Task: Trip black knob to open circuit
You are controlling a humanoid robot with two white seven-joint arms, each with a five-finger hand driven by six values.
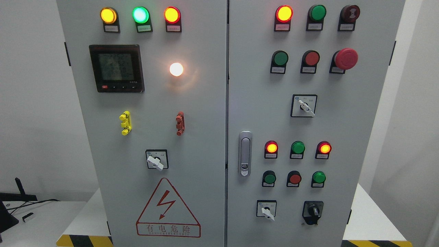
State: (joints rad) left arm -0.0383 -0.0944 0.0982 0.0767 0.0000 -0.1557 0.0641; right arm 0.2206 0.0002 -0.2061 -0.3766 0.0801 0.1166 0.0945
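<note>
colours on the pale grey cabinet

the pale grey metal cabinet (205, 144) carries a row of round lamps at upper left: a glowing amber lamp (108, 15), a glowing green lamp (140, 14) and a red-rimmed orange lamp (172, 14). below them sit a black-framed meter with a dim greenish screen (116, 68) and a white-lit lamp (176, 69). a yellow plastic clip (126, 122) and a dull red clip (180, 123) follow. the red-outlined triangle sign with a lightning bolt (167, 209) is lower down. on the right door are a big red mushroom button (345, 58) and the black rotary knob (312, 211). yellow-and-black hazard stripes (84, 240) edge the white bench (370, 219).
</note>
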